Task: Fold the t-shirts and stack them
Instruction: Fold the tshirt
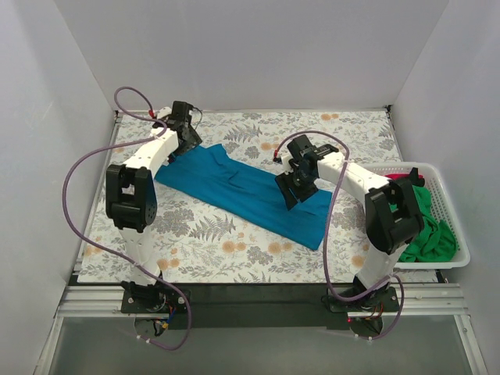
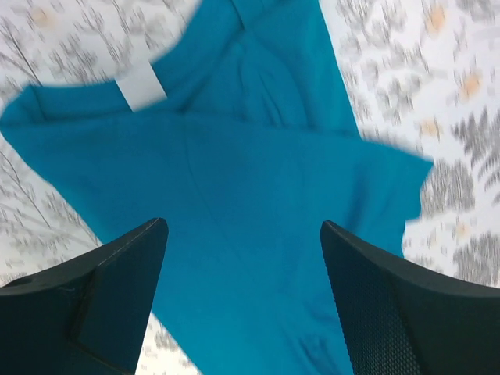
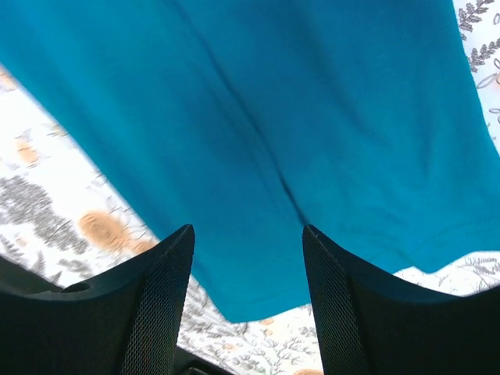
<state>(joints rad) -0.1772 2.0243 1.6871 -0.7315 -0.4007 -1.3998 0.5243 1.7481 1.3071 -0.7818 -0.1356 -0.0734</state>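
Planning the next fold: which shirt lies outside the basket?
The teal-blue t-shirt, spread on the table; the green shirt and red-magenta shirt lie bunched in the white basket.

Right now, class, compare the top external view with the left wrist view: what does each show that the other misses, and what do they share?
Only the top external view shows the white basket at the right, holding a green t-shirt and a red t-shirt, plus the right arm. Only the left wrist view shows the white neck label and the left fingers spread open. Both show the teal t-shirt lying on the floral table cover.
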